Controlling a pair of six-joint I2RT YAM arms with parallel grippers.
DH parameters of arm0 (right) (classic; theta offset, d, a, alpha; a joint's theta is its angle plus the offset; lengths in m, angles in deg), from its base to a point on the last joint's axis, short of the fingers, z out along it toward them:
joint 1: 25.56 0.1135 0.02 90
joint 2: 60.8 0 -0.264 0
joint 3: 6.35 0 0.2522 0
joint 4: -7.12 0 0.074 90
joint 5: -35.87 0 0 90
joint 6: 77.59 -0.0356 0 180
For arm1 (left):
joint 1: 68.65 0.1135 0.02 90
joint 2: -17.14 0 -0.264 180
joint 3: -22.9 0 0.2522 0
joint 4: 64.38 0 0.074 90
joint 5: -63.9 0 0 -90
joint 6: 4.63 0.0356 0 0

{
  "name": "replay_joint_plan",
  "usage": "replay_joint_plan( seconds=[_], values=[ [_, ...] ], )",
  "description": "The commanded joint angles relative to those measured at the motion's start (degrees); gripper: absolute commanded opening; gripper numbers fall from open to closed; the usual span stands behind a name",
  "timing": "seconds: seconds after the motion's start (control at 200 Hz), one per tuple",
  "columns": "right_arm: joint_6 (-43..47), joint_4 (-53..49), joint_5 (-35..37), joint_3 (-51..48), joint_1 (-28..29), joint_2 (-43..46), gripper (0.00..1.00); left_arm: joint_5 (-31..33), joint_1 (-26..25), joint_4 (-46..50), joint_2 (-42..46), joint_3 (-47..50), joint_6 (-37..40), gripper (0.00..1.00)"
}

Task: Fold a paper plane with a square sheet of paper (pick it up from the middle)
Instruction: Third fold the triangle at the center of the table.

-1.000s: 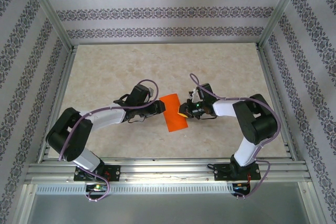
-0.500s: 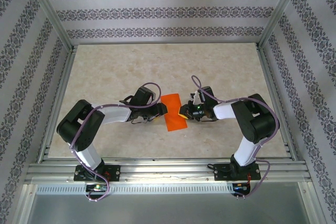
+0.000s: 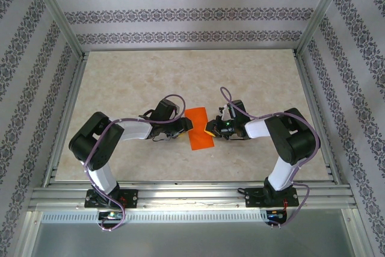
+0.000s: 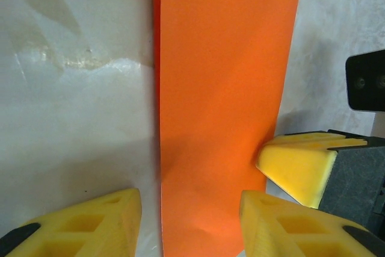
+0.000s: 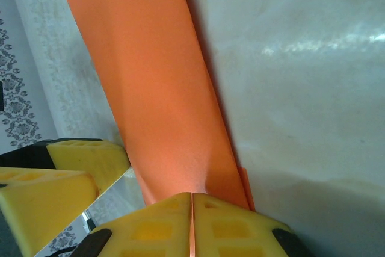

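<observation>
The square sheet of paper [image 3: 198, 129], bright orange, lies on the table folded into a narrow rectangle, between the two grippers. My right gripper [image 3: 210, 129] is shut on its right long edge. In the right wrist view the yellow pads [image 5: 192, 228] press together with the orange edge [image 5: 162, 100] pinched between them. My left gripper [image 3: 185, 126] is at the left long edge, open. In the left wrist view its fingertips [image 4: 186, 233] straddle the paper [image 4: 222, 76], one pad over bare table and the other over the paper. The right gripper's yellow finger [image 4: 301, 164] touches the right long edge.
The beige marbled tabletop [image 3: 120, 82] stretches around the paper. Aluminium frame rails [image 3: 180, 194] run along the near edge, and patterned walls [image 3: 186, 13] enclose the back and sides. Both arm bases [image 3: 108, 197] sit at the front.
The left arm has drawn in toward the paper's left edge and its jaws have narrowed. The right gripper has stayed shut on the paper without moving.
</observation>
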Motion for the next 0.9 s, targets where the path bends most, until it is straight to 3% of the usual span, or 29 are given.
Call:
replay_joint_plan(
  seconds=[0.0, 0.714, 0.894],
  values=[
    [-0.8, -3.5, 2.7, -1.8, 1.7, -1.7, 0.11, -0.9, 0.6, -2.2, -1.2, -1.5, -1.0, 0.47],
    [-1.1, -3.6, 2.7, -1.8, 1.8, -1.2, 0.11, -3.3, 0.4, -7.4, -2.9, -0.6, -4.3, 0.42],
    [-1.1, -3.8, 2.4, -1.4, 1.8, -0.9, 0.11, -3.1, 0.5, -7.7, -2.3, -0.2, -4.8, 0.34]
  ],
)
